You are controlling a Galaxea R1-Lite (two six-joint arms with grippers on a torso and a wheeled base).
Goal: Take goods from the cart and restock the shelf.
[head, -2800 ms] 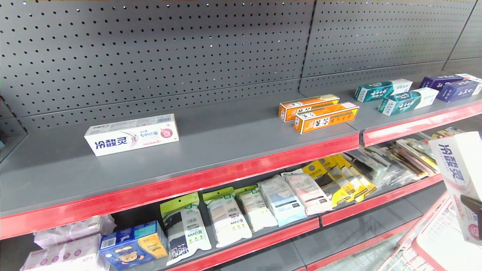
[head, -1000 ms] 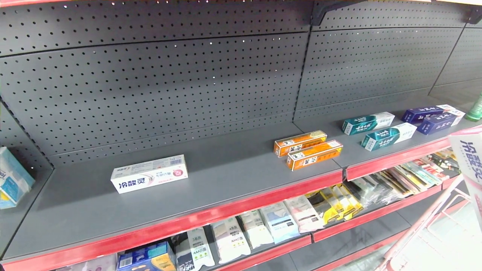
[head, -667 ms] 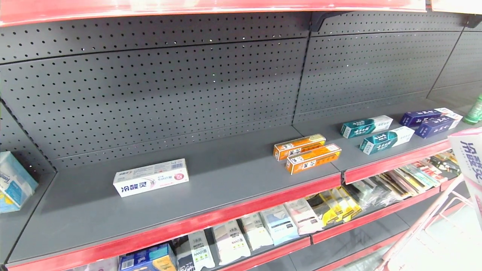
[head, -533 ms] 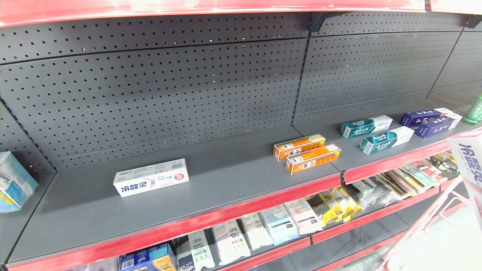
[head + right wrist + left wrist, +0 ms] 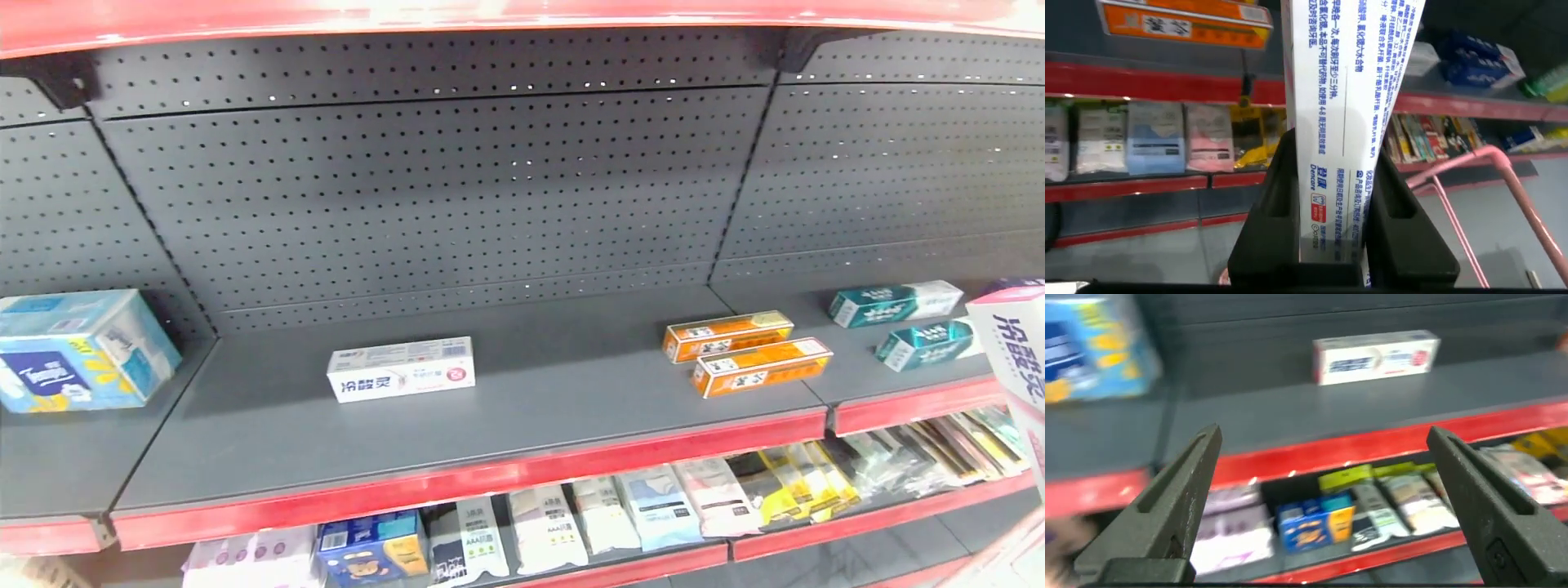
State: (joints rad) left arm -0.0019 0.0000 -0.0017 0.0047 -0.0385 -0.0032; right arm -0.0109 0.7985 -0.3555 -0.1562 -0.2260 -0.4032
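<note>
Store aisle, grey pegboard back panel (image 5: 449, 188) over a grey shelf (image 5: 490, 416) with a red front edge. Right gripper (image 5: 1335, 175) clamps an upright white toothpaste box (image 5: 1347, 98). Its dark fingers (image 5: 1278, 196) press the box's two broad faces near its lower end, and most of the box rises past the fingertips. Head view has this held box at the right edge, in front of the shelf's right section. Pink cart (image 5: 1490, 192) frame sits off to one side of those fingers. Left gripper (image 5: 1323, 437) is spread wide, nothing between its fingers. Beyond those fingertips, ahead of the gap, a second white toothpaste box (image 5: 401, 368) lies flat on the shelf, long side facing out. Two orange boxes (image 5: 762, 367) lie side by side farther along the shelf toward the held box, just apart from each other. Two teal boxes (image 5: 894, 304) lie past them on the next shelf section, close behind the held box. Blue tissue pack (image 5: 82, 349) sits on the section at the shelf's left end, off to the outer side of the left gripper's fingers. Bagged goods (image 5: 637, 510) line the lower shelf under the red edge.
</note>
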